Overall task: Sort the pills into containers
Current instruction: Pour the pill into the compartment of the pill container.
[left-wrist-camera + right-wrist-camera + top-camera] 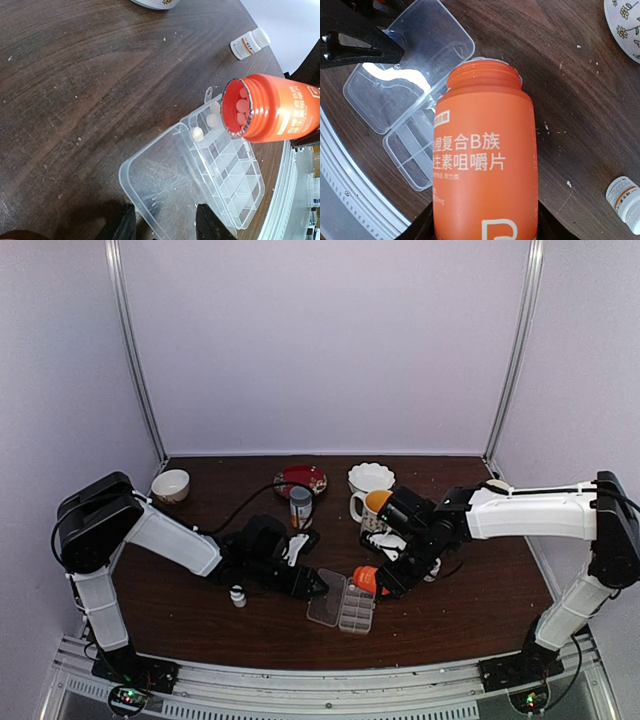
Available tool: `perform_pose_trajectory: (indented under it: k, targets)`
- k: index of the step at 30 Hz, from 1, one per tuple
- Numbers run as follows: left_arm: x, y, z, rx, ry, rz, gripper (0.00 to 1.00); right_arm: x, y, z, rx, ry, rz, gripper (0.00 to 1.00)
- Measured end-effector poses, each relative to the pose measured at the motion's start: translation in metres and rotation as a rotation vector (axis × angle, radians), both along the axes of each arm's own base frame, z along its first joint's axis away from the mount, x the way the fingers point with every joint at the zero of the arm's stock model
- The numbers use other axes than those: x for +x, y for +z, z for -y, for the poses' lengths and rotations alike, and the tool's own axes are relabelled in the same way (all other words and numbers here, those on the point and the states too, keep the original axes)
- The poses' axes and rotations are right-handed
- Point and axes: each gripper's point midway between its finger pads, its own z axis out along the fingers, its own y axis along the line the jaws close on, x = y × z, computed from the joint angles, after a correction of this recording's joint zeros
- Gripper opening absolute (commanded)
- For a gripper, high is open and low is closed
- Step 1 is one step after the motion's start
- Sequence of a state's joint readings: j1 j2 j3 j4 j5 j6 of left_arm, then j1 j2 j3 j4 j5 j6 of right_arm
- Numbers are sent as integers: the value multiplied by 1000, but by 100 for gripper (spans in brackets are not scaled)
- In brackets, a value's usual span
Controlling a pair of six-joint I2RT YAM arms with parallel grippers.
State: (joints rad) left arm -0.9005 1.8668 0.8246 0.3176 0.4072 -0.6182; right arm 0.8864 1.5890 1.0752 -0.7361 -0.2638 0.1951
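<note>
The clear pill box (355,612) lies open near the table's front, its lid (160,185) flat beside the containers (235,170). One pale pill (197,133) sits in a cell by the hinge, and two more pills (214,114) lie in the end cell. My right gripper (482,231) is shut on an uncapped orange bottle (485,150), tipped with its mouth (240,111) over that end of the box; pills show inside it. My left gripper (165,227) stands open, its fingertips (122,225) straddling the lid's near edge; whether they touch it I cannot tell.
A small white bottle (250,43) stands upright beyond the box. Another small white bottle (238,596) stands by my left arm. Behind are a grey-capped bottle (300,507), a red plate (301,479), a white bowl (371,477), a mug (366,508) and a small bowl (171,485).
</note>
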Motion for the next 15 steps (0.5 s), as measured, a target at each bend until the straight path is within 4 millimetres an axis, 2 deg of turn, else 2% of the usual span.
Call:
perform_pose_trajectory:
  k: [3,5,15]
  targets:
    - [0,0,0,0,0,0,35,-1,-1,3,-20,4,-6,1]
    - [0,-1,0,2,-1,0,33,-1,0,1,1,3,0,1]
    - [-2,-3,0,8,-7,-3,31,-1,4,-3,10,5,-6,0]
